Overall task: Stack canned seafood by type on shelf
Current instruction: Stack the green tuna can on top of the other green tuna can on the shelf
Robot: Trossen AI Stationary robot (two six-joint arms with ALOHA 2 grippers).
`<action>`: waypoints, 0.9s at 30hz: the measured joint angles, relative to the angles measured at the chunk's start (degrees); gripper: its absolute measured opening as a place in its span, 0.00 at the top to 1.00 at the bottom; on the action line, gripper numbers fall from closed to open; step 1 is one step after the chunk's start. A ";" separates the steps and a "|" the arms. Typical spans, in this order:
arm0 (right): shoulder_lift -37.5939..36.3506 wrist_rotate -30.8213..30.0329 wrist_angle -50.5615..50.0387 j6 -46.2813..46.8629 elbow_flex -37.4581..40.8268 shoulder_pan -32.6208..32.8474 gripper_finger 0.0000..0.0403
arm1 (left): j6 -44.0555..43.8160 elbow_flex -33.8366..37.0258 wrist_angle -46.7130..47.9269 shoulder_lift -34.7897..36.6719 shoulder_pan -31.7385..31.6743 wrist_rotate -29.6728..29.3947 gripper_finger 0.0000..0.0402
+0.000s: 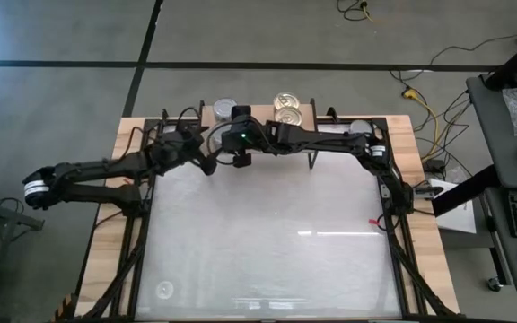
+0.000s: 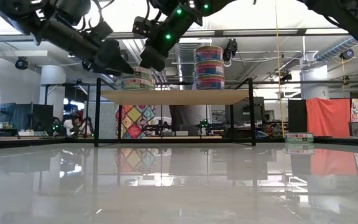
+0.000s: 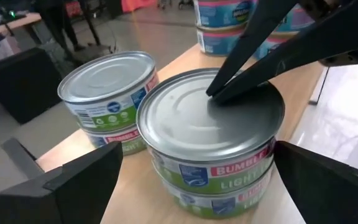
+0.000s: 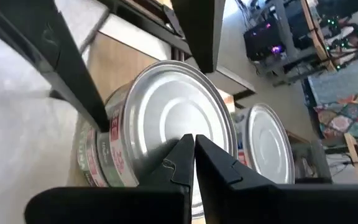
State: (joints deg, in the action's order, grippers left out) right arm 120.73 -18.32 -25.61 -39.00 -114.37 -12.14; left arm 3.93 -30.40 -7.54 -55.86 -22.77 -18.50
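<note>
Now, line by line:

Left gripper (image 3: 194, 180): fingers spread wide, one on each side of the front stack of silver-lid tuna tins (image 3: 213, 143), straddling it; I cannot tell whether the pads touch the tin walls.

Right gripper (image 4: 193, 144): fingers pressed together with nothing between them, tips resting on the lid of the top tin of that same stack, near the lid's middle.

Front stack: two green-label tins, one on the other, between the left jaws and under the right tips, standing on the shelf (image 2: 176, 96).

Second silver-lid stack (image 3: 109, 99): two tins, just beyond the left jaws, beside the front stack.

Gold-lid tins (image 1: 286, 101): stacked farther along the shelf, outside both jaws.

Shelf: light-wood board on black legs at the table's (image 1: 267, 242) far edge.
</note>
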 joint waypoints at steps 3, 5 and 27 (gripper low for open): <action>-0.02 -0.02 -0.02 0.00 0.00 0.00 0.98 | 0.72 -2.89 4.96 -0.68 0.01 -0.65 0.00; -0.02 -0.07 -0.02 -0.05 0.00 -0.02 0.98 | 1.72 -4.19 6.79 -1.02 0.01 -0.63 0.00; 0.03 -1.32 2.00 -0.53 0.09 -0.61 0.98 | -0.57 -9.39 22.80 8.82 0.07 13.92 0.00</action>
State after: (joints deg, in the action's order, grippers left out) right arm 120.75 -19.64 -23.61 -39.53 -114.28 -12.75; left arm 3.36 -39.79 15.27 -47.03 -22.70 -4.58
